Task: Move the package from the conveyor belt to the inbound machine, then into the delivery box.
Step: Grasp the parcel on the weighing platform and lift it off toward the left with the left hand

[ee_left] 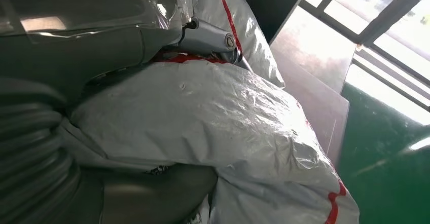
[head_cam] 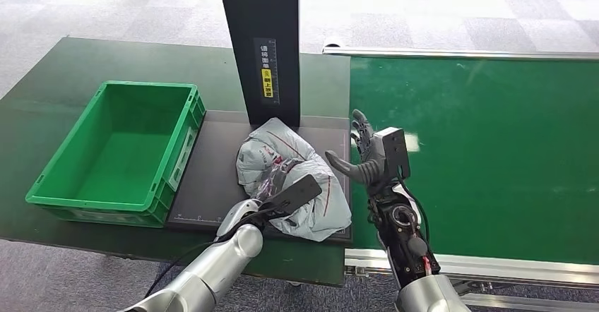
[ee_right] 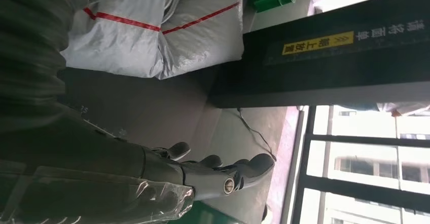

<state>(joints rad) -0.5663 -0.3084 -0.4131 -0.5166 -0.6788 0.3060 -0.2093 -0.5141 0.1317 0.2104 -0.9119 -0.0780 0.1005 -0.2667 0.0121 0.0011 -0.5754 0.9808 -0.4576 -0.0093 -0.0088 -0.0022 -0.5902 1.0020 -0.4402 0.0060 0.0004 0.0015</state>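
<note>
The package (head_cam: 272, 150), a crumpled grey plastic mailer with red stripes, lies on the dark platform (head_cam: 212, 178) of the inbound machine, in front of its black column (head_cam: 260, 44). My left hand (head_cam: 286, 193) reaches onto the package's near side and grips it. The left wrist view shows the bag (ee_left: 228, 122) bulging between that hand's fingers (ee_left: 203, 34) and its thumb. My right hand (head_cam: 367, 158) stands upright just right of the package, fingers spread and holding nothing. In the right wrist view its fingers (ee_right: 223, 176) are extended, apart from the package (ee_right: 152, 36).
An empty green crate (head_cam: 148, 85), the delivery box, stands on the dark table left of the platform. The green conveyor belt (head_cam: 494, 150) runs along the right side, with a metal rail at its near edge. The column (ee_right: 329, 67) rises right behind the package.
</note>
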